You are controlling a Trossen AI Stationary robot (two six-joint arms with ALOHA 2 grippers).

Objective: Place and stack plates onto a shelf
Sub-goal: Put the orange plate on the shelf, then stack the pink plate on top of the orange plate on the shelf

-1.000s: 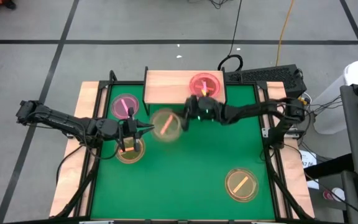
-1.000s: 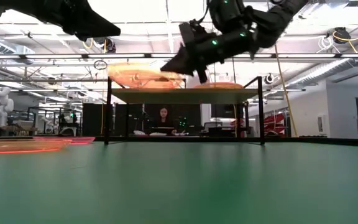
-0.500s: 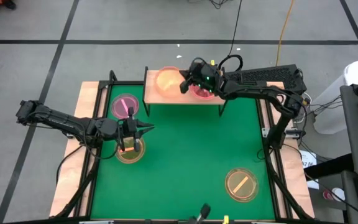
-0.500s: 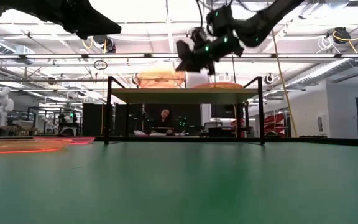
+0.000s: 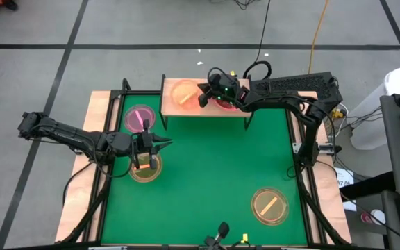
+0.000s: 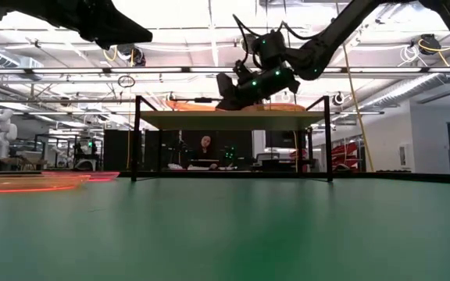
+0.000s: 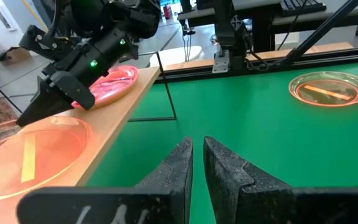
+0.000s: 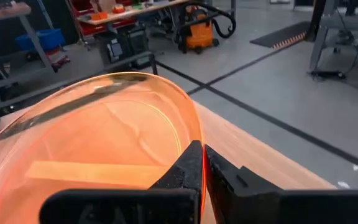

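The right tool, pinched tight on the amber plate rim over the shelf, should lower it flat before releasing; the left tool hovers narrow.

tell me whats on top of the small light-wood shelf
Two plates: an amber translucent plate pinched by the right gripper, and a pink translucent plate beside it, largely covered by that arm from above.
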